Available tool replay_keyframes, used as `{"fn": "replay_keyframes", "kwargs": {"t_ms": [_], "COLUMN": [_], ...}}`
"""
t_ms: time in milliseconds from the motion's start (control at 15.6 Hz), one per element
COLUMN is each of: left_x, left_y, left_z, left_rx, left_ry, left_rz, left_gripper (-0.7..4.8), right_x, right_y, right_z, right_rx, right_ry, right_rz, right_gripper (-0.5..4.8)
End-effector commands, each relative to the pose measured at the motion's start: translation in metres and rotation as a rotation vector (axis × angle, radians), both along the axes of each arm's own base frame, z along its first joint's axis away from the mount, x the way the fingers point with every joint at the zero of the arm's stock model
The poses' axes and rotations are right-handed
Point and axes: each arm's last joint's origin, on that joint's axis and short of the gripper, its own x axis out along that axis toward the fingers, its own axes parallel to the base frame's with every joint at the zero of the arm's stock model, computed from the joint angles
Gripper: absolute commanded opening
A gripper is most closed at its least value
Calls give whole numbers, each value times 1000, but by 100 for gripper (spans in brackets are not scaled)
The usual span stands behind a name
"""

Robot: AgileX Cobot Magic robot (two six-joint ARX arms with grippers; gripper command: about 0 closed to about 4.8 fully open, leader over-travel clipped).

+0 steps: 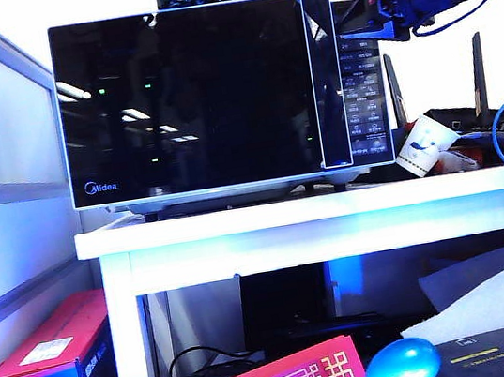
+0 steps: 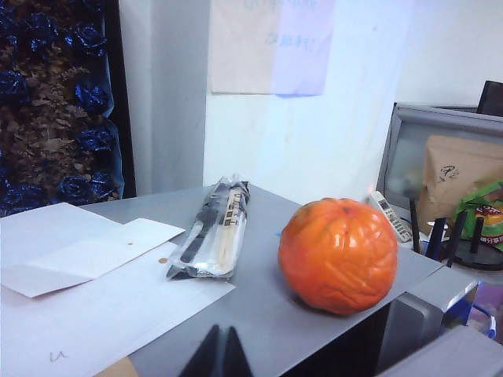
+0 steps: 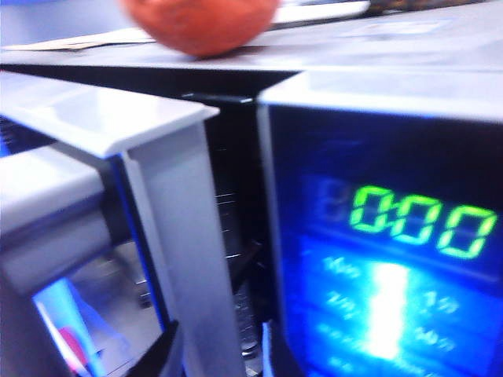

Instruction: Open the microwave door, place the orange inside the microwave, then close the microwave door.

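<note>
Orange (image 2: 339, 255) near microwave (image 1: 363, 96) top edge. Door (image 3: 177, 236) ajar; right gripper (image 3: 216, 357) straddles handle edge, jaws part-open. Left gripper (image 2: 222, 353) tips together, empty.

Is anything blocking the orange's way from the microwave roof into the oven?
Yes: the glossy black glass door is only cracked ajar at its handle edge, covering the cavity. The round orange fruit sits on the silver-grey microwave's roof, left gripper close by.
</note>
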Motion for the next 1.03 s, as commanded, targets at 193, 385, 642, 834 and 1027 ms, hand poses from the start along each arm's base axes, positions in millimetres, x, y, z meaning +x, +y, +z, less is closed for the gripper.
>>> {"fn": "replay_keyframes", "kwargs": {"t_ms": [193,385,642,834,1027], "left_x": [-1,0,6,15,18], "left_y": [1,1,-1,-4,-6], "left_z": [2,1,-9,-28,-36], "left_rx": [21,21,54,88,109], "left_ry": [-13,-4,15,99,151], "left_rz": [15,33,45,43,42], "left_gripper": [-4,-4,-4,-4,-4], "right_x": [-12,-15,-17,-17,-17], "right_y": [12,13,13,13,13], "right_z": [17,23,27,27,27], "right_rx": [0,31,36,43,44], "right_ry": [-88,-93,-123,-117,-118], "right_rz": [266,341,374,376,366], "right_gripper": [143,143,143,143,143]}}
